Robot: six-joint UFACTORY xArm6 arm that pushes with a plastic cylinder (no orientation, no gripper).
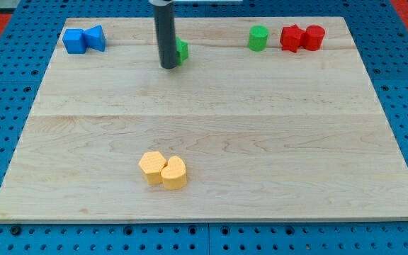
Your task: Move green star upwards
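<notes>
The green star (pixel 182 50) lies near the view's top, left of centre, mostly hidden behind my rod; only its right edge shows. My tip (pixel 168 66) rests on the board just left of and slightly below the green star, touching or nearly touching it. A green cylinder (pixel 258 38) stands further right along the top.
Two blue blocks (pixel 83 39) sit together at the top left. Two red blocks (pixel 302 37) sit together at the top right, next to the green cylinder. Two yellow blocks (pixel 163 170) sit together near the view's bottom, left of centre. The wooden board (pixel 211 113) has blue pegboard around it.
</notes>
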